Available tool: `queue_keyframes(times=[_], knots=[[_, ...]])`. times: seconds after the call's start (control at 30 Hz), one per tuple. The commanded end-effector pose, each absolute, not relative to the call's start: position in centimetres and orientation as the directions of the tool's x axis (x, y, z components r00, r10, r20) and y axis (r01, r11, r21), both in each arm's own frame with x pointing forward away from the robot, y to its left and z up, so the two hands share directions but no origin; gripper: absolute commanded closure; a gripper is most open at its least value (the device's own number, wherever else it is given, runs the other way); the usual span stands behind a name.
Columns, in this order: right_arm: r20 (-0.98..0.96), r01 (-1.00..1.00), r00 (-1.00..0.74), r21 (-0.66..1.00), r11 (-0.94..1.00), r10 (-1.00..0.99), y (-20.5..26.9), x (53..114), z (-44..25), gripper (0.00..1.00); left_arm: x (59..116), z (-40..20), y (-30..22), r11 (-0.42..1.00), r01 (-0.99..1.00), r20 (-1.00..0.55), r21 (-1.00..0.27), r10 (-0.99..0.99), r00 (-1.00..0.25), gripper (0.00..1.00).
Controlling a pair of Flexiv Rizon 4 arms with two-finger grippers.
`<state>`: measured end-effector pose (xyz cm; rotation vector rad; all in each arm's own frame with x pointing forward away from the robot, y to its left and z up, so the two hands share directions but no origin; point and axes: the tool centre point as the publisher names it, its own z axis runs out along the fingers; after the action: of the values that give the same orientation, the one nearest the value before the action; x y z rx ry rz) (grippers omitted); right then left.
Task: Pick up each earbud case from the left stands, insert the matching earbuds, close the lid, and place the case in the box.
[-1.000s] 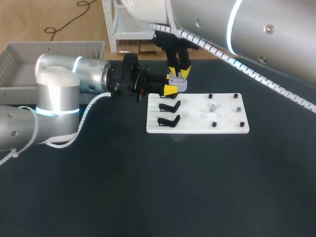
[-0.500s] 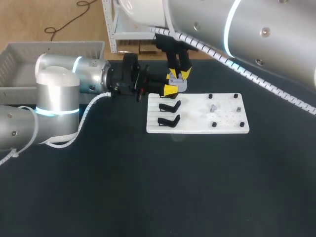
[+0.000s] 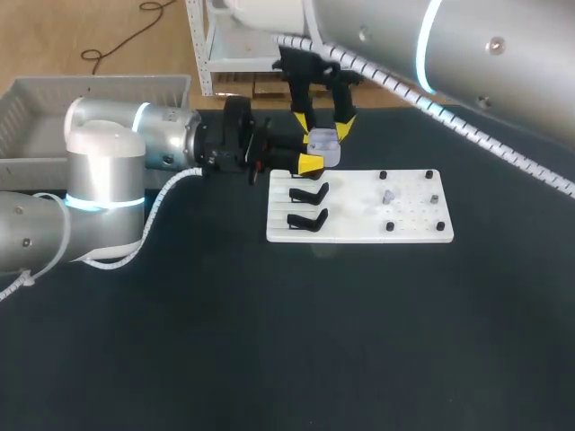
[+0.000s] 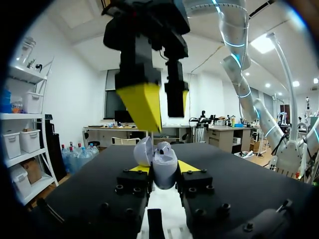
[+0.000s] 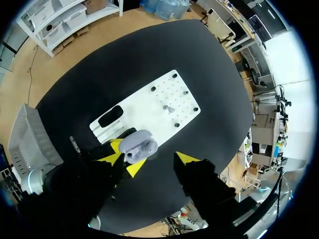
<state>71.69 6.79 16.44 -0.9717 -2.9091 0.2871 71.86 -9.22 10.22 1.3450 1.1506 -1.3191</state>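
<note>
A grey earbud case (image 3: 324,148) with its lid open is held above the far left corner of the white board (image 3: 359,232); my left gripper (image 3: 314,159) is shut on it from both sides. In the left wrist view the case (image 4: 163,165) sits between the yellow tips. My right gripper (image 3: 322,124) hangs just above the case, open, its fingers apart and off the case (image 5: 137,144). Two small grey earbuds (image 3: 388,195) rest among pegs on the board's right half. Two empty black stands (image 3: 310,191) are on its left half.
A grey plastic bin (image 3: 36,108) stands at the table's far left, behind my left arm. The dark tabletop stretches wide in front of the board.
My right gripper has opened, letting go of the case, and has lifted slightly. The left gripper and the case have stayed where they were.
</note>
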Motion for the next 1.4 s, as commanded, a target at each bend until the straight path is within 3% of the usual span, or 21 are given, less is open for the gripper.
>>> queue_keyframes(times=[0.03,0.17,0.37,0.43,0.8,1.17,1.4], knots=[[-0.035,0.584,-0.811,-0.026,0.811,0.583,4.6,68.1,18.7,0.11,71.9,10.2,-9.2,-0.161,0.987,-1.000,-0.007,0.028,-0.002,1.00],[-0.043,0.534,-0.838,0.147,0.833,0.545,3.2,66.7,20.1,0.18,71.9,10.2,-9.2,-0.161,0.987,-1.000,-0.007,0.028,-0.002,1.00],[-0.117,0.455,-0.860,0.268,0.849,0.497,0.4,65.3,21.1,0.51,71.9,10.2,-9.2,-0.161,0.987,-1.000,-0.007,0.028,-0.002,1.00],[-0.124,0.444,-0.859,0.302,0.843,0.497,-0.7,65.2,21.4,0.53,71.9,10.2,-9.2,-0.161,0.987,-1.000,-0.007,0.028,-0.002,1.00],[-0.101,0.386,-0.882,0.408,0.828,0.461,-5.6,65.1,21.4,0.54,71.9,10.2,-9.2,-0.161,0.987,-1.000,-0.007,0.028,-0.002,1.00],[-0.071,0.280,-0.936,0.442,0.852,0.344,-5.5,67.2,16.9,0.55,71.9,10.2,-9.2,-0.161,0.987,-1.000,-0.007,0.028,-0.002,1.00],[-0.141,0.224,-0.945,0.380,0.897,0.295,-6.2,68.4,13.8,0.55,71.9,10.2,-9.2,-0.161,0.987,-1.000,-0.007,0.028,-0.002,1.00]])
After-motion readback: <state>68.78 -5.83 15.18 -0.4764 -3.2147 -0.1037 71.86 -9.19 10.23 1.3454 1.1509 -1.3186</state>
